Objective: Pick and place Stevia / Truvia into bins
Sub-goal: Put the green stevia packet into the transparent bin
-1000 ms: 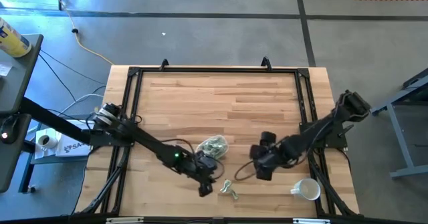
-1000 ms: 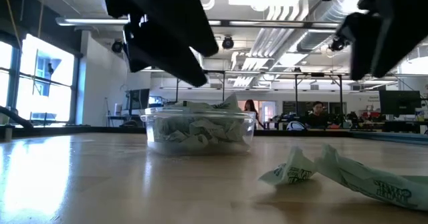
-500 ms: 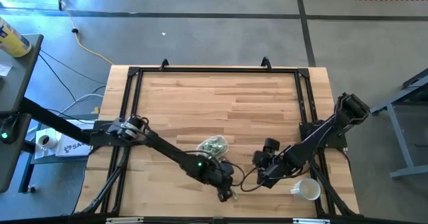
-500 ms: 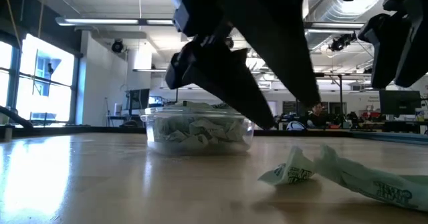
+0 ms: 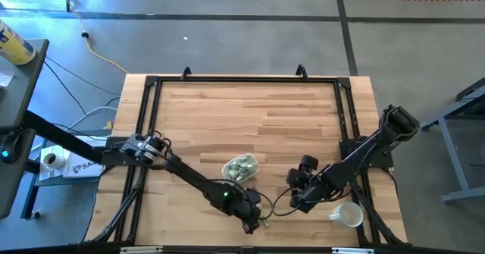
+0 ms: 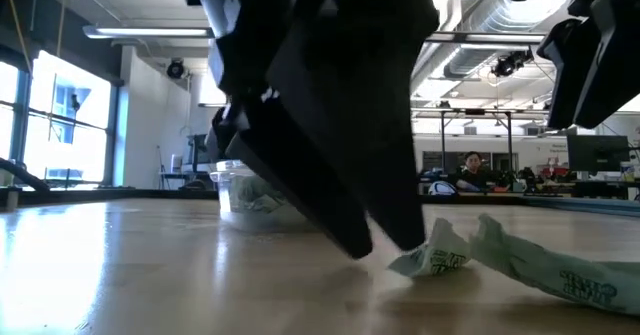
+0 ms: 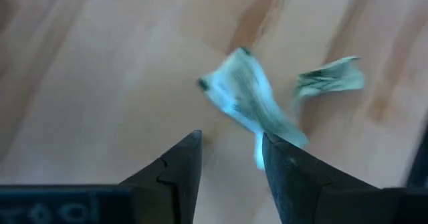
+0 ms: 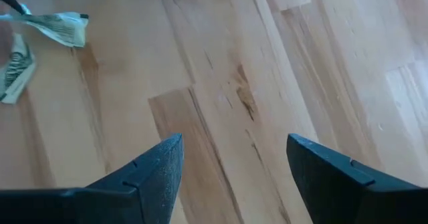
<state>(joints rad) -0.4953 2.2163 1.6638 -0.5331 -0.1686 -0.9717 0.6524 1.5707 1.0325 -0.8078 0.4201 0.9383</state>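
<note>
**Left gripper closing in on the last loose packets**

The left gripper (image 7: 231, 158) is hovering low over the wooden table (image 5: 250, 110) with its two fingers parted by a narrow gap and nothing between them. A crumpled green-and-white Stevia packet (image 7: 247, 103) is lying just ahead of the fingertips, its tail reaching toward the inner side of one finger; whether it is touching that finger I cannot tell. A second packet (image 7: 331, 77) is lying a little farther out, beside the first. In the low view the dark gripper body is tipping down until its tip is just beside the near packet's end (image 6: 432, 258).

Farther off, behind the gripper, the clear plastic tub (image 5: 241, 166) is already holding a heap of packets, so most of the sorting looks done. What seems left is these two loose packets near the front edge of the table.

The right gripper (image 8: 234, 158) is waiting off to the side, fingers spread wide and empty, above bare wood. A white mug (image 5: 347, 214) is sitting beyond it, apart from the work.

Against one second ago, the left arm is reaching farther forward and lower: then it was hanging near the tub, now it is blocking most of the tub in the low view. The right arm is pulled slightly back toward the mug.
</note>
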